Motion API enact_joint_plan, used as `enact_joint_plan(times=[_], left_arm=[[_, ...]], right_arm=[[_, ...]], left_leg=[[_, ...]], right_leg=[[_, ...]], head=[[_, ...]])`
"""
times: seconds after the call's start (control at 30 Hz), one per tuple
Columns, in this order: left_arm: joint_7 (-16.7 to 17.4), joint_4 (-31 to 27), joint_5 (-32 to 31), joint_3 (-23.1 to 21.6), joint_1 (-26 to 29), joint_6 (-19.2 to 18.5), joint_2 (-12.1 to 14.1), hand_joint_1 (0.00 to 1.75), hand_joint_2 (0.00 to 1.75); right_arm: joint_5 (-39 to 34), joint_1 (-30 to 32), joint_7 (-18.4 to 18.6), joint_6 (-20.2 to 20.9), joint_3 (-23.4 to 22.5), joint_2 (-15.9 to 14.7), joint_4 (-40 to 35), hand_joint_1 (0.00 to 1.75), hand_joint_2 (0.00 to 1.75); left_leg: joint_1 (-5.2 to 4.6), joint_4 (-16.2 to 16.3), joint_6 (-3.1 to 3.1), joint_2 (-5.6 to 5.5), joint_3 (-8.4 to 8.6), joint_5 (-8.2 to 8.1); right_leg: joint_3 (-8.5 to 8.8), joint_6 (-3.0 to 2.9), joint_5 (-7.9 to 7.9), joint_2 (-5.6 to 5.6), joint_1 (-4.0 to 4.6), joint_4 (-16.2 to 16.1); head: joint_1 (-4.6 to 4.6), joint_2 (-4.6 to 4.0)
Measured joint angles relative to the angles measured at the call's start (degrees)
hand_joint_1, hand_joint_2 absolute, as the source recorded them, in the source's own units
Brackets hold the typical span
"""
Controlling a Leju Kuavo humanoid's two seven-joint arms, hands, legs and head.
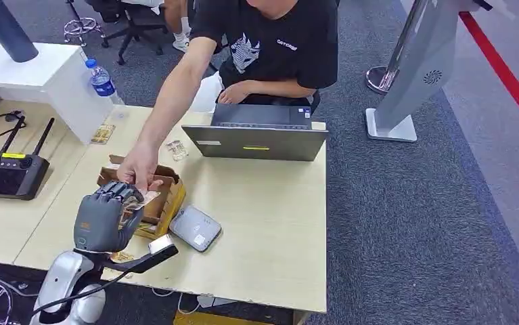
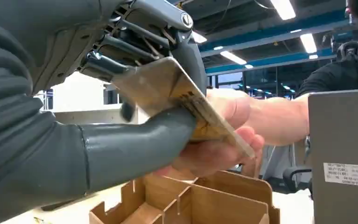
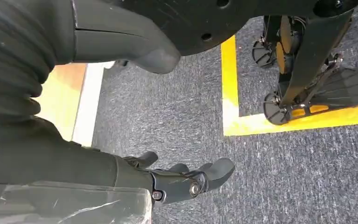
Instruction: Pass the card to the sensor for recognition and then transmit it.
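Remote controller: black, two antennas, on the left tabletop, well apart from the work.

Left hand: raised over the near-left part of the wooden tabletop. Thumb and dark fingers pinch the card between them.

Card: thin, flat, tan with print along one edge; held above the wooden box. In the left wrist view the person's hand touches its free end, thumb above and fingers below. Judged light, stiff and smooth, so liable to slip from a weak pinch; best taken by the flat faces near one short end, leaving the other end free for the receiver. Bending looks the chief hazard if both parties pull.

Wooden box: open-topped, slotted plywood dividers forming several compartments; directly under the card. The compartments seen in the left wrist view hold nothing that I can make out; the rest are hidden by the hands.

Card reader: grey, rounded, flat on the tabletop just right of the box; presumably the sensor.

Laptop: grey, lid towards the robot, at the far edge before the seated person.

Right hand: hanging over grey carpet, fingers loosely apart, holding nothing.
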Motion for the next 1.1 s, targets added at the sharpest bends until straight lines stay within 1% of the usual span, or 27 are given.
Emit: enact_joint_plan(times=[0.17, 0.2, 0.27, 0.37, 0.43, 0.47, 0.6, 0.7, 0.73, 0.77, 0.8, 0.83, 0.87, 0.9, 0.97, 1.0, 1.1], left_arm=[[0.06, -0.83, 0.70, -0.78, 0.44, -3.56, -0.15, 1.75, 1.75], [0.07, -0.77, 0.22, -1.57, 0.62, -4.21, -0.09, 1.75, 1.75], [0.72, 0.13, -0.64, -3.65, 0.70, -4.33, 0.07, 1.75, 1.75], [1.44, 2.19, -1.16, -5.88, 0.72, -4.06, 0.13, 1.75, 1.75], [2.01, 3.77, -1.18, -7.06, 0.63, -4.52, 0.15, 1.75, 1.75], [2.21, 5.11, -1.25, -7.78, 0.60, -5.00, 0.15, 1.75, 1.75], [3.80, 11.72, -1.86, -10.10, 0.21, -5.00, 0.18, 1.75, 1.75], [4.37, 16.51, -2.30, -10.89, -0.47, -4.59, 0.15, 1.75, 1.75], [4.61, 17.32, -2.41, -11.02, -0.90, -4.24, 0.15, 1.75, 1.75], [4.85, 18.34, -2.93, -11.10, -1.48, -2.94, 0.13, 1.75, 1.75], [5.11, 19.27, -3.65, -11.30, -2.13, -1.05, 0.15, 1.75, 1.75], [5.57, 19.84, -3.98, -11.34, -2.97, -0.96, 0.15, 1.75, 1.75], [5.84, 20.13, -4.13, -11.34, -3.90, -1.79, 0.15, 1.75, 1.75], [6.14, 20.26, -4.35, -11.34, -4.72, -2.58, 0.15, 1.75, 1.75], [6.21, 20.55, -4.74, -11.34, -5.64, -2.60, 0.13, 1.75, 1.75], [6.01, 20.63, -4.83, -11.34, -5.79, -1.79, 0.04, 1.75, 1.75], [4.94, 19.98, -4.70, -11.34, -5.83, 2.34, -0.52, 1.75, 1.75]], right_arm=[[0.41, -0.03, -0.06, -0.02, -0.83, 0.00, 0.00, 0.00, 1.75], [0.70, -0.03, -0.19, 0.02, -0.94, 0.00, 0.00, 0.00, 1.75], [1.16, -0.09, -0.63, 0.20, -1.09, 0.00, 0.00, 0.00, 1.75], [1.18, -0.15, -0.94, 0.37, -1.16, 0.00, 0.00, 0.00, 1.75], [1.71, -0.16, -1.09, 0.50, -1.18, 0.00, 0.00, 0.00, 1.75], [2.03, -0.18, -1.20, 0.59, -1.16, 0.00, 0.00, 0.00, 1.75], [2.99, -0.30, -1.68, 0.96, -1.16, 0.00, 0.00, 0.00, 1.75], [3.32, -0.33, -1.81, 1.14, -1.16, 0.00, 0.00, 0.00, 1.75], [3.48, -0.35, -1.90, 1.14, -1.16, 0.00, 0.00, 0.00, 1.75], [3.43, -0.36, -3.18, 1.42, -1.16, -0.02, 0.00, 0.00, 1.75], [3.28, -0.41, -5.99, 1.99, -1.16, -0.04, 0.00, 0.00, 1.75], [2.93, -0.66, -8.58, 2.43, -1.16, -0.24, 0.00, 0.00, 1.75], [2.88, -1.02, -9.80, 2.56, -1.16, -0.44, 0.04, 0.00, 1.75], [2.91, -1.43, -10.21, 2.54, -1.16, -0.61, 0.13, 0.00, 1.75], [2.91, -1.86, -10.38, 2.40, -1.16, -1.01, 0.44, 0.00, 1.75], [2.91, -1.93, -10.56, 2.32, -1.16, -1.14, 0.52, 0.00, 1.75], [2.84, -1.85, -10.84, 1.95, -1.16, -1.18, 0.68, 0.00, 1.75]], left_leg=[[0.00, 0.00, 0.00, 0.01, 0.01, 0.00], [0.00, 0.00, 0.00, 0.00, 0.00, 0.00], [-0.01, 0.00, 0.00, -0.02, -0.01, 0.00], [-0.01, 0.00, 0.00, 0.01, -0.02, 0.00], [-0.02, 0.01, 0.00, 0.00, -0.02, -0.01], [-0.02, 0.01, 0.00, 0.00, -0.01, -0.01], [-0.01, 0.01, 0.00, 0.02, -0.01, 0.00], [-0.01, 0.00, 0.00, 0.01, -0.01, 0.00], [-0.01, 0.00, 0.00, -0.02, -0.01, 0.00], [-0.01, 0.00, 0.03, -0.05, -0.01, 0.03], [-0.01, 0.00, 0.06, -0.07, -0.02, 0.05], [-0.01, 0.00, 0.05, -0.06, -0.04, 0.07], [-0.01, 0.00, 0.07, -0.05, -0.04, 0.10], [-0.01, 0.00, 0.08, -0.03, -0.04, 0.13], [-0.01, 0.01, 0.09, 0.00, -0.03, 0.15], [-0.01, 0.01, 0.07, -0.01, -0.04, 0.18], [-0.01, 0.02, 0.09, -0.03, -0.09, 0.20]], right_leg=[[-0.01, -0.01, 0.01, 0.01, 0.00, 0.00], [-0.02, -0.01, 0.01, 0.00, 0.00, 0.00], [-0.01, 0.00, 0.00, -0.01, 0.00, 0.00], [-0.03, 0.00, 0.00, 0.00, -0.01, 0.00], [-0.03, 0.00, 0.00, 0.00, -0.01, -0.01], [-0.03, 0.00, 0.00, 0.00, -0.01, -0.01], [-0.03, 0.00, 0.01, 0.01, -0.01, -0.01], [-0.03, 0.00, 0.01, 0.01, 0.00, -0.01], [-0.01, 0.00, 0.00, -0.01, -0.01, -0.01], [0.01, 0.00, 0.00, -0.03, -0.01, 0.00], [0.00, 0.01, 0.01, -0.04, 0.00, 0.00], [-0.02, 0.00, 0.03, -0.05, 0.00, 0.00], [-0.02, -0.02, 0.06, -0.04, 0.00, 0.00], [-0.02, -0.02, 0.08, -0.04, 0.00, 0.00], [-0.03, 0.02, 0.15, -0.02, -0.01, -0.01], [-0.03, 0.05, 0.18, -0.02, -0.01, -0.01], [-0.05, 0.05, 0.19, -0.03, -0.01, -0.01]], head=[[-0.02, 0.00], [-0.02, 0.00], [-0.02, 0.00], [0.00, 0.00], [-0.02, 0.00], [-0.02, 0.00], [-0.02, 0.00], [-0.02, 0.00], [-0.02, 0.00], [-0.02, 0.00], [-0.02, 0.00], [0.00, 0.00], [-0.02, 0.00], [0.00, 0.00], [0.00, 0.00], [-0.02, 0.00], [-0.02, 0.00]])
